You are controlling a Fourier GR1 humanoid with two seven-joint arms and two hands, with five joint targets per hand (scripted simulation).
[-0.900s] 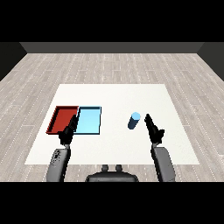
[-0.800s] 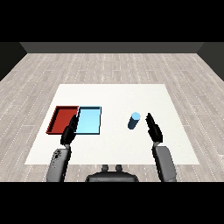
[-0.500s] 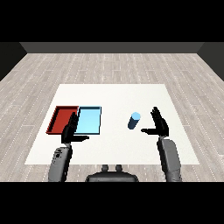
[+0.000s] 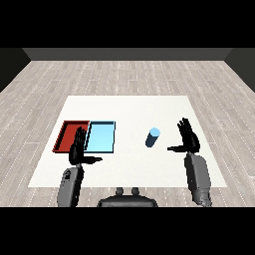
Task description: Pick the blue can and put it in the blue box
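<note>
The blue can (image 4: 153, 137) stands upright on the white table (image 4: 129, 112), right of centre. My right hand (image 4: 188, 139) is open to the right of the can, fingers spread upward and thumb pointing toward it, with a gap between them. The light blue tray (image 4: 101, 137) lies left of centre with nothing in it. My left hand (image 4: 77, 148) is open, fingers straight, hovering over the near edge where the two trays meet.
The red tray (image 4: 70, 134) lies against the left side of the light blue tray, partly covered by my left hand. Bare table stretches between the trays and the can and toward the far edge.
My right hand has spread open and shifted right and slightly away from the can, palm now turned toward it. The left hand has barely moved. The can stays put.
</note>
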